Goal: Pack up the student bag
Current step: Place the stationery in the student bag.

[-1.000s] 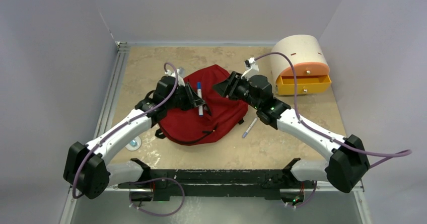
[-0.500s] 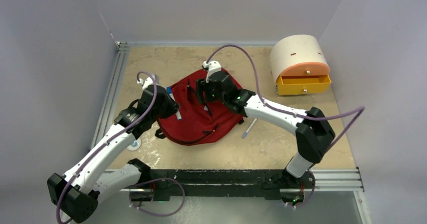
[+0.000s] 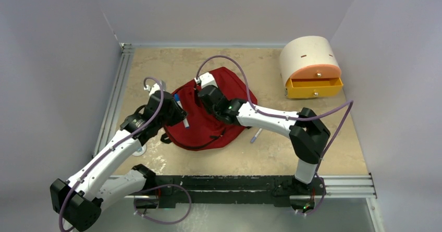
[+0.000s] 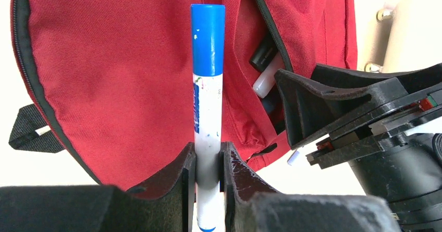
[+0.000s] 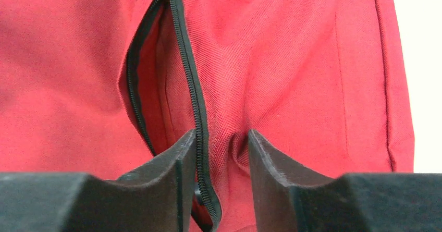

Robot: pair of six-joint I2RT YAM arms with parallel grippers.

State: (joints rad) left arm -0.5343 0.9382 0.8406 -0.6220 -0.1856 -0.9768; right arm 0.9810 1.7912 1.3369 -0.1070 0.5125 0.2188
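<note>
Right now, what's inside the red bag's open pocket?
Inside the student bag's open zip pocket, a white-tipped pen and a black one poke out. Fabric covers anything deeper.

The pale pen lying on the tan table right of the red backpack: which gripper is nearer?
Right. The right gripper is on the red backpack, the left gripper farther left of the pen.

The left arm reaches forward from its base, its gripper (image 4: 208, 190) with fingers (image 4: 180, 177) clamped on a marker (image 4: 207, 101) standing upright between them. The right arm bends at the elbow and stretches leftward, its gripper (image 5: 221, 148) closing around the zipper of the student bag (image 5: 292, 75)
</note>
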